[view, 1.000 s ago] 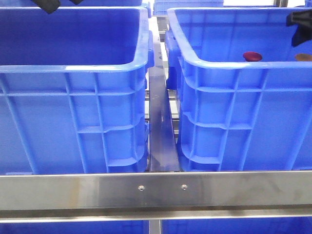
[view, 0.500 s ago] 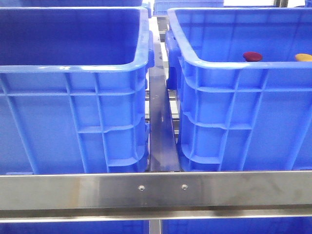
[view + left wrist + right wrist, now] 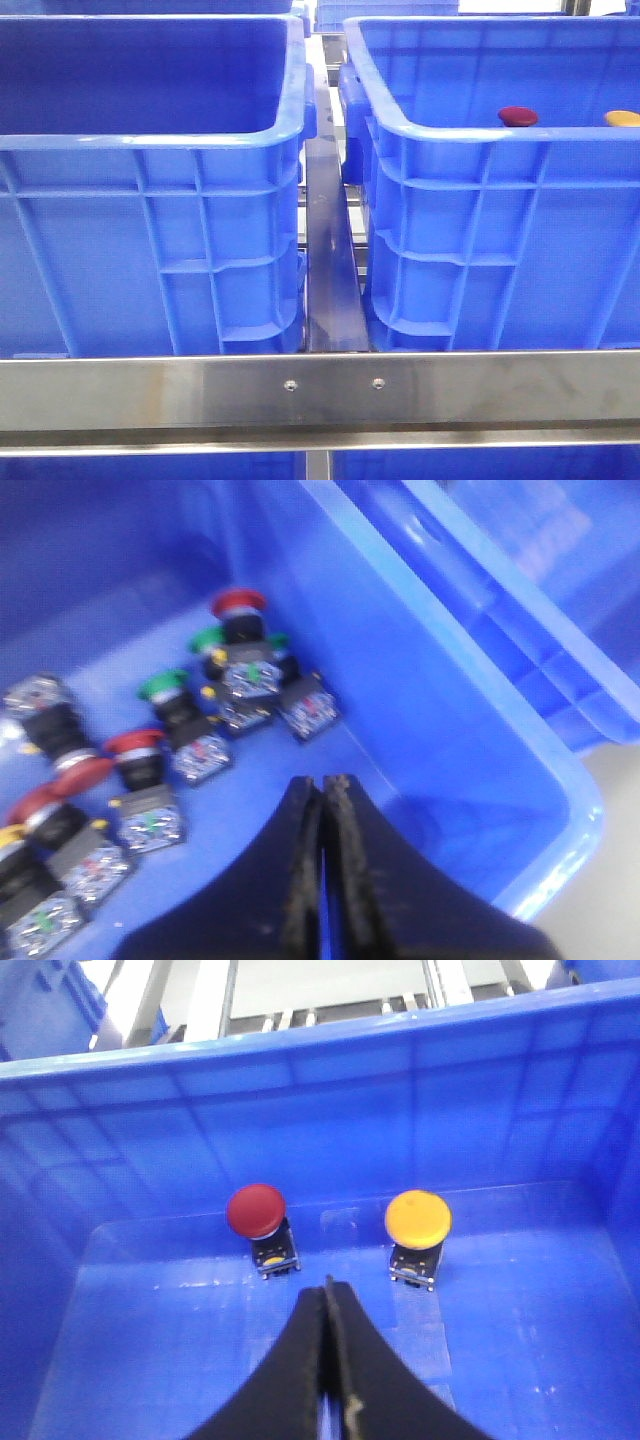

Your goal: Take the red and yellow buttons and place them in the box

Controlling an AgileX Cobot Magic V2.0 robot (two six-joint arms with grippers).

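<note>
Inside ribbed blue box (image 3: 480, 190) — glossy domed red button (image 3: 256, 1210), yellow button (image 3: 418, 1218).

Steel frame rack: brushed crossbar (image 3: 320, 392) with two screws along the front, a dark rail (image 3: 328, 270) running back between the two blue crates, left crate (image 3: 150, 250) and right crate (image 3: 500, 250) sitting side by side on it, not touching.
</note>
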